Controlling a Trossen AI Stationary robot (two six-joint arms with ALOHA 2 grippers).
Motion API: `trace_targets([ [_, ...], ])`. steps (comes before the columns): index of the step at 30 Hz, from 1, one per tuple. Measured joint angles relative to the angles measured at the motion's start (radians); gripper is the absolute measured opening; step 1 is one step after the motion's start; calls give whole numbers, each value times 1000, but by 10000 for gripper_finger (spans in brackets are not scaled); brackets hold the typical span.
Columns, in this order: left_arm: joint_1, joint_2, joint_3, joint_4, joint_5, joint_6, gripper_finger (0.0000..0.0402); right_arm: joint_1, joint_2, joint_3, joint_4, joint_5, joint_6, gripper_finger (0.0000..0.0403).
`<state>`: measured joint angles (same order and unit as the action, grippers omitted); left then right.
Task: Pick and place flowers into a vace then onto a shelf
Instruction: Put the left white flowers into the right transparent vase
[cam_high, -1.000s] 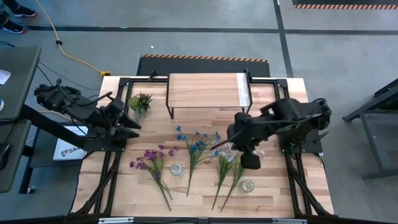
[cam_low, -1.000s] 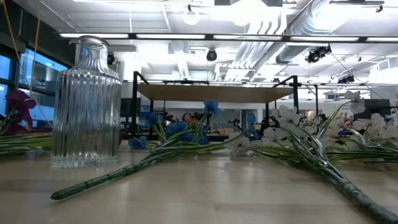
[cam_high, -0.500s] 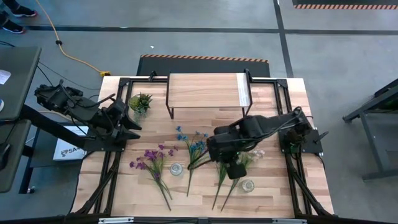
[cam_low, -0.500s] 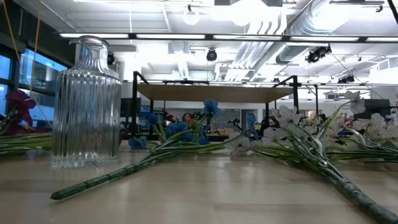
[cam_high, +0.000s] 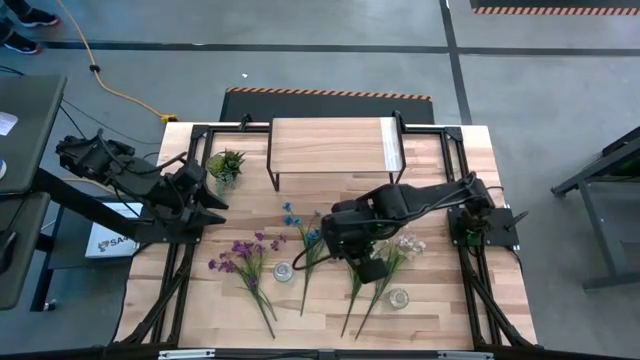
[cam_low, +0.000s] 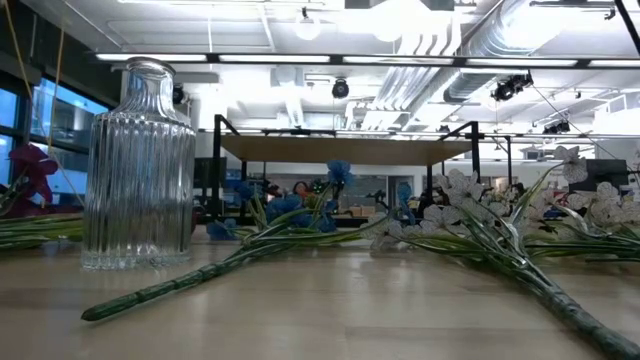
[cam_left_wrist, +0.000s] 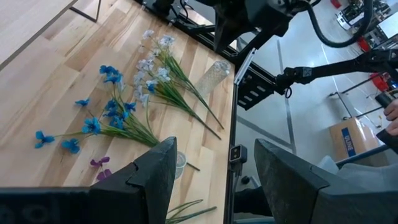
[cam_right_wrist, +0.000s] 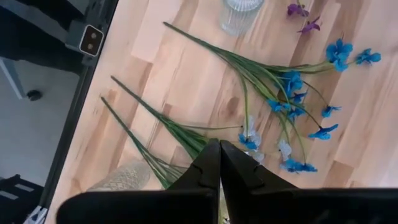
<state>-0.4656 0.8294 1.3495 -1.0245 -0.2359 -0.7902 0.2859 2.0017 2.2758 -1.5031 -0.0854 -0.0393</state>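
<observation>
Above the blue flowers (cam_high: 312, 235), right gripper (cam_high: 322, 238) fingers closed, left gripper (cam_high: 208, 198) fingers apart.

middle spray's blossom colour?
Bright blue blossoms on green stems; clearest in the right wrist view.

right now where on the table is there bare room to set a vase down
Bare wood lies right of the shelf and along the table's right edge. The front middle is crowded: purple, blue and white flowers, two vases, the right gripper.
</observation>
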Motion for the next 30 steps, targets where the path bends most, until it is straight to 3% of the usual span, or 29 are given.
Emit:
trace_targets([
  [30,0,3,0,-4,0,0,248,2,86,0,64,23,-48,1],
])
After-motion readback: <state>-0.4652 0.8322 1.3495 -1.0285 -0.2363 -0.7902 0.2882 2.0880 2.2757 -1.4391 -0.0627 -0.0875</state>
